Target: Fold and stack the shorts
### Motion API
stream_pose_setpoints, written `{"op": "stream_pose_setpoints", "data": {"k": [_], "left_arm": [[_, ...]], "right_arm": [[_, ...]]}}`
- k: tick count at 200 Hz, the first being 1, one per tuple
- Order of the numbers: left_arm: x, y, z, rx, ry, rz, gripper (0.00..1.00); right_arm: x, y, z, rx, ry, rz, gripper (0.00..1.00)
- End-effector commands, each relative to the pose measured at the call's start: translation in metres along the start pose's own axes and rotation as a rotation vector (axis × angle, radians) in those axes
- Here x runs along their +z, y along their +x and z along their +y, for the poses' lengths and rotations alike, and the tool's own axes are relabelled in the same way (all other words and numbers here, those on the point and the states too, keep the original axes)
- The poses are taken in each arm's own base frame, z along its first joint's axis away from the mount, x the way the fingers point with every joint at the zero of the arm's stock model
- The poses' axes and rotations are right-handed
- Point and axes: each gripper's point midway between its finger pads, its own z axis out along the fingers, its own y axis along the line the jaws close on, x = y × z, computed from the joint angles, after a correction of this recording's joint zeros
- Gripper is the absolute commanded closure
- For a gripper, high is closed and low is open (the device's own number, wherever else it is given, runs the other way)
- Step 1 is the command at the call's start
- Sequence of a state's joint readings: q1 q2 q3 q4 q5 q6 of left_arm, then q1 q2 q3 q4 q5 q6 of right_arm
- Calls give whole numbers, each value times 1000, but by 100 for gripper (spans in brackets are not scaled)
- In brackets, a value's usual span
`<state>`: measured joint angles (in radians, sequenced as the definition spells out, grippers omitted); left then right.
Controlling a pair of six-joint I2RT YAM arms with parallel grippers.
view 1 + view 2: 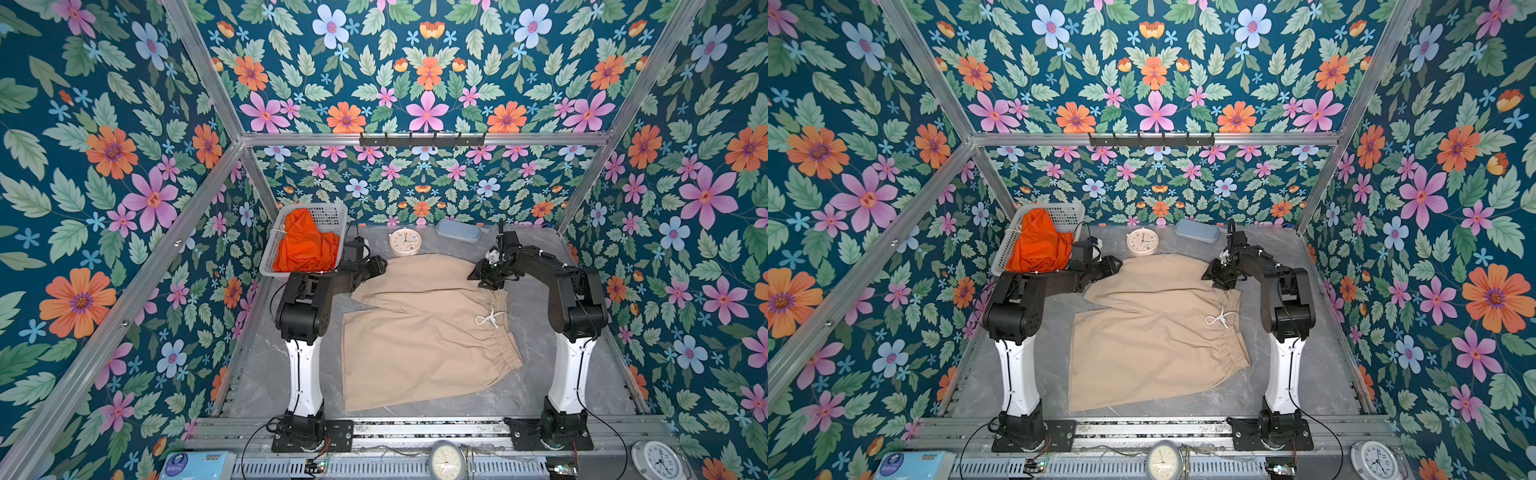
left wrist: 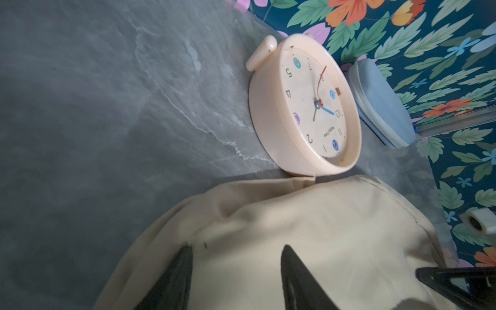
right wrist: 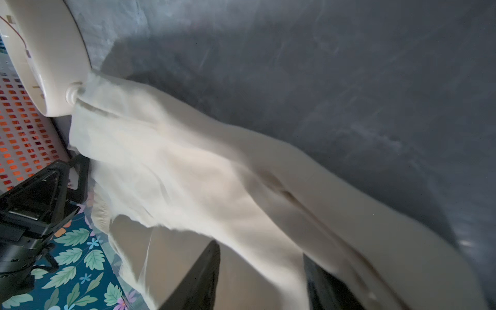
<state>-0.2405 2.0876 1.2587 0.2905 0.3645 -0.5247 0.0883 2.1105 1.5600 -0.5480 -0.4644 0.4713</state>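
Shorts: the beige pair [image 1: 424,332] lies spread on the grey table [image 1: 536,386], waistband toward the right arm, legs toward the left, the far leg between the two claws. The orange pair [image 1: 301,245] sits bunched and unfolded in the white basket [image 1: 330,216] at the back left. (first onlooker)

And the claws, are they holding anything? (second onlooker)

Not that I can see. The left claw [image 2: 237,249] hangs over the far leg's hem corner, jaws roughly half apart, cloth beneath and nothing pinched. The right claw [image 3: 261,249] stands at the far end of the waistband, jaws likewise apart astride a ridge of cloth, with no grip showing. (first)

What goes wrong from here? (second)

The cream clock [image 1: 405,242]. The far hem touches its foot, so a pull on that leg could, I reckon, drag or tip it. A claw closing on a single layer would skew the fold. The left wrist also works just beside the basket and might knock it. (first)

Anything hard to make out? (second)

From above, both sets of fingertips hide under the wrists. The right wrist view is smeared, so I cannot tell whether that cloth is raised or flat. The orange pair's waistband is mostly buried. Smallest of all is the white drawstring [image 1: 490,319], knotted on the beige front. (first)
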Motion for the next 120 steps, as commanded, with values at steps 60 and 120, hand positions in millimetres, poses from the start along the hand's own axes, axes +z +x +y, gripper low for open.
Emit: {"op": "stream_pose_setpoints", "data": {"k": [60, 120], "left_arm": [[-91, 7, -40, 57, 15, -18, 42], [-162, 103, -20, -102, -43, 116, 41]], "right_arm": [[-74, 44, 0, -23, 1, -37, 47], [-104, 141, -57, 124, 99, -5, 44]]}}
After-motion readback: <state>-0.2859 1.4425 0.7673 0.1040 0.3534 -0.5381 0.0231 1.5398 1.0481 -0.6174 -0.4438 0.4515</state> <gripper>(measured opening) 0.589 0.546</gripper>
